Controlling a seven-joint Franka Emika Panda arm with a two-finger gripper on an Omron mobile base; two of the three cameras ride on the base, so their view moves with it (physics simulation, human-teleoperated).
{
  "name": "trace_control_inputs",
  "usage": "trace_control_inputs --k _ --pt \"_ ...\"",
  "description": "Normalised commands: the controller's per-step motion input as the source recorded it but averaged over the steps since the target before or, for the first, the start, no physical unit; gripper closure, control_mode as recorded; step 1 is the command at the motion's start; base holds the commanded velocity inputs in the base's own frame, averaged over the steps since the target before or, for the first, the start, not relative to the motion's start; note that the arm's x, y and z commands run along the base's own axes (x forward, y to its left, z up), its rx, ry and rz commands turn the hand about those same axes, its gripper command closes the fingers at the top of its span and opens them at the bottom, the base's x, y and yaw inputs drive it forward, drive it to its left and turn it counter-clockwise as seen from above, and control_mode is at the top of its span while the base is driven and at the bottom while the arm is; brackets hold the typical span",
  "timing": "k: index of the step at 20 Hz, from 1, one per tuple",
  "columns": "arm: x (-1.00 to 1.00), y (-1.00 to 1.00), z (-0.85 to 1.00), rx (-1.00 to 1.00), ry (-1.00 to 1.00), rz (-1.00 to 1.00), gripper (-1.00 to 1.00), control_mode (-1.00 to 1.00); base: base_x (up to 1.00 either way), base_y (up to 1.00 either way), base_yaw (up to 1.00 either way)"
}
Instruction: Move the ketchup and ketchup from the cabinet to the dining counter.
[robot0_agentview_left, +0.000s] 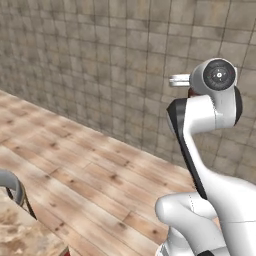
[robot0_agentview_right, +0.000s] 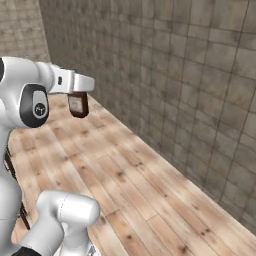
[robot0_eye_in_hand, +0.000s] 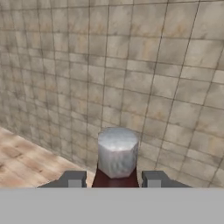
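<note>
while the pincer (robot0_eye_in_hand: 115, 179) is clamped on it, the ketchup (robot0_agentview_right: 78, 105) hangs between its fingertips.

The gripper (robot0_eye_in_hand: 114, 179), closed on a ketchup bottle (robot0_agentview_right: 78, 104), hangs in open air over bare wooden floor (robot0_agentview_right: 150, 200); the tiled wall (robot0_eye_in_hand: 131, 65) blocks the way ahead; a marbled counter corner (robot0_agentview_left: 20, 235) sits low at left, well apart.
</note>
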Motion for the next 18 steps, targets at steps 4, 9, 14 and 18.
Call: trace_control_inputs --k 4,9,14,18 --pt "0.00 0.00 0.00 0.00 0.00 0.00 1.00 1.00 0.59 -0.17 0.45" --pt "0.00 0.00 0.00 0.00 0.00 0.00 1.00 1.00 0.63 -0.20 0.39" --pt "0.00 0.00 0.00 0.00 0.00 0.00 1.00 1.00 0.68 -0.20 0.35" --pt "0.00 0.00 0.00 0.00 0.00 0.00 1.00 1.00 0.71 -0.23 0.32"
